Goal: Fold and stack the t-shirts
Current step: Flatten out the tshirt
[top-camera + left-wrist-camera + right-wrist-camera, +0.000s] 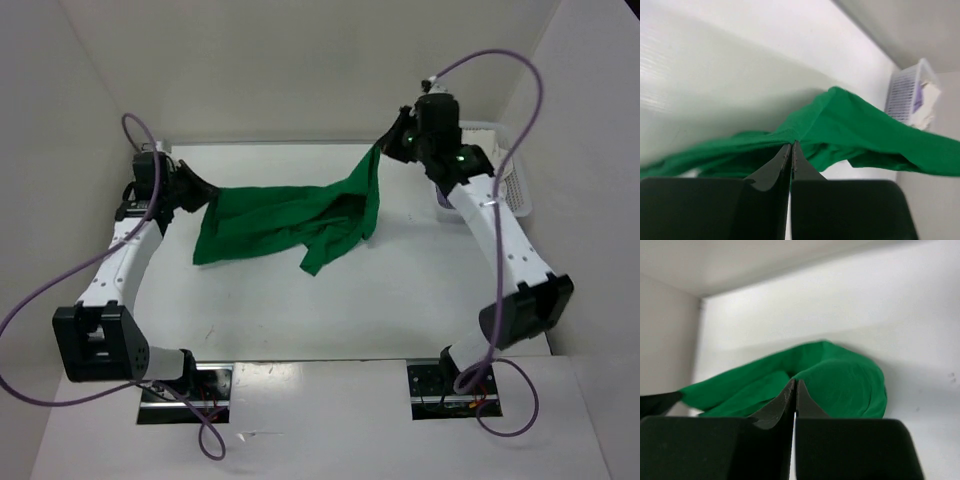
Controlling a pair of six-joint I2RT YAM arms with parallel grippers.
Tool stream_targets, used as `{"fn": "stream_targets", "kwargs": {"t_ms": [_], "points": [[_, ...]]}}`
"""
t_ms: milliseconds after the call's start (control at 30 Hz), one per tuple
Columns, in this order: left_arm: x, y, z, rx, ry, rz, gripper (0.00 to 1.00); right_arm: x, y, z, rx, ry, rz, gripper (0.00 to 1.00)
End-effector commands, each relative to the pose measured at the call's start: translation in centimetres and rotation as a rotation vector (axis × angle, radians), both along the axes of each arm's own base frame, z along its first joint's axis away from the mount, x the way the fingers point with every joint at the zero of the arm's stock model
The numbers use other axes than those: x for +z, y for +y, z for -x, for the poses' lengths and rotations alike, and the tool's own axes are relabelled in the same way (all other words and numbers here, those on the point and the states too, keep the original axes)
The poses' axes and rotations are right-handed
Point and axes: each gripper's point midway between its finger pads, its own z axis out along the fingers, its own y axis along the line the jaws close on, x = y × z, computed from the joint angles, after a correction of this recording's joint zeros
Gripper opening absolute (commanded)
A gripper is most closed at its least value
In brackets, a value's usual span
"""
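The left gripper [207, 191] is clamped tight on one end of the green t-shirt [290, 215]. The shirt looks light, limp and quick to bunch, so hems and corners seem the surest holds. From those fingers the cloth runs across to the right gripper [386, 148], pinched shut on the far end, apparently raised. The long axis lies finger to finger, and the slack middle sags below them onto the table [400, 290].

Overhead view looks down; 2 close wrist views face inward, sharing the green t-shirt [280, 215].
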Motion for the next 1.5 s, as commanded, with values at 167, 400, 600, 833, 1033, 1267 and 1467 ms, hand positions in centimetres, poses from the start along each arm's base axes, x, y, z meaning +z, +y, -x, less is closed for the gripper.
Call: {"fn": "stream_targets", "kwargs": {"t_ms": [167, 400, 600, 833, 1033, 1267, 1467], "points": [[13.1, -0.7, 1.7, -0.089, -0.216, 0.127, 0.0, 22.7, 0.2, 12.5, 0.217, -0.459, -0.215, 0.0], [21.8, 0.8, 2.8, -0.032, -0.373, 0.041, 0.0, 32.4, -0.5, 20.3, 0.336, -0.711, -0.301, 0.0], [19.0, 0.5, 1.2, -0.052, -0.338, 0.066, 0.0, 29.1, 1.4, 15.3, 0.344, -0.604, -0.284, 0.0], [13.1, 0.4, -4.7, -0.072, -0.257, 0.146, 0.0, 23.0, 4.2, 3.5, 0.294, -0.461, -0.211, 0.0], [15.5, -0.1, -9.3, -0.118, -0.296, 0.223, 0.0, 25.7, 3.9, 0.0, 0.253, -0.54, -0.268, 0.0], [22.5, 2.5, -9.2, -0.122, -0.452, 0.273, 0.0, 33.5, 2.6, 7.0, 0.315, -0.761, -0.306, 0.0], [22.4, 4.6, -8.6, -0.087, -0.458, 0.277, 0.0, 31.9, 2.8, 10.5, 0.396, -0.708, -0.276, 0.0]]}}
